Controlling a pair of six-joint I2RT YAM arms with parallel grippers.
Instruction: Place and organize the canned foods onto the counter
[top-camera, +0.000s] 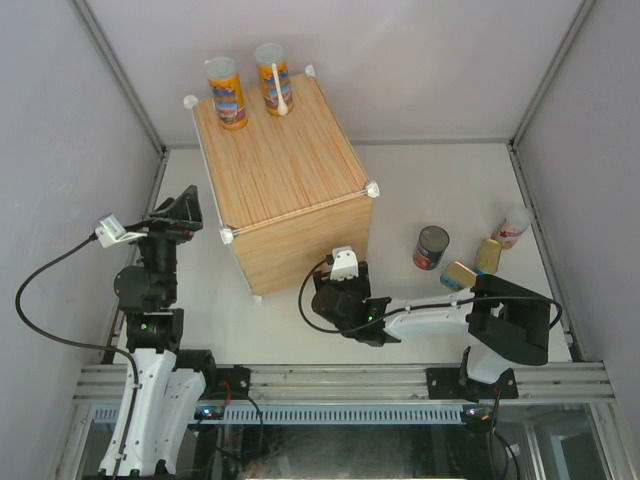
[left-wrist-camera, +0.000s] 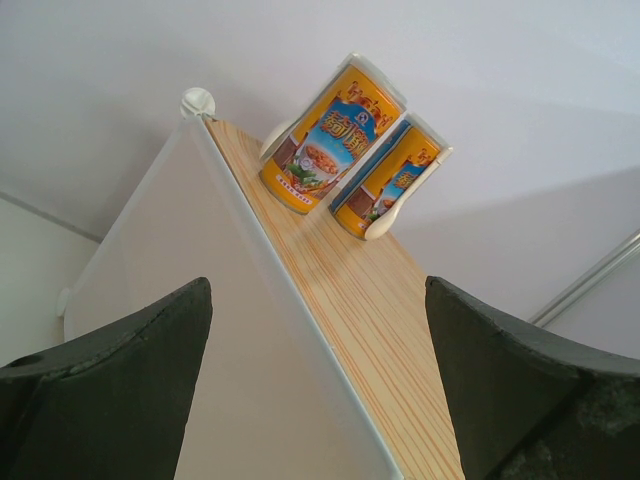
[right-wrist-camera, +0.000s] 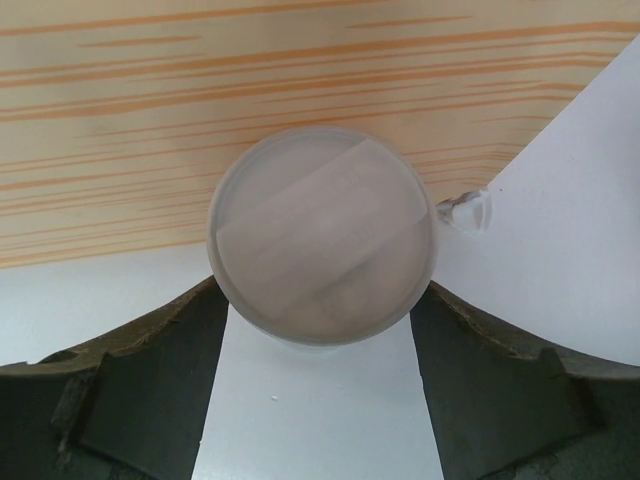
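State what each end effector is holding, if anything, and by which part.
The right end effector is about to grip a pale-lidded can by its sides, near the top. The left end effector is open, holding nothing.

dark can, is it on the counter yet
No, the dark can stands on the table, to the right of the counter.
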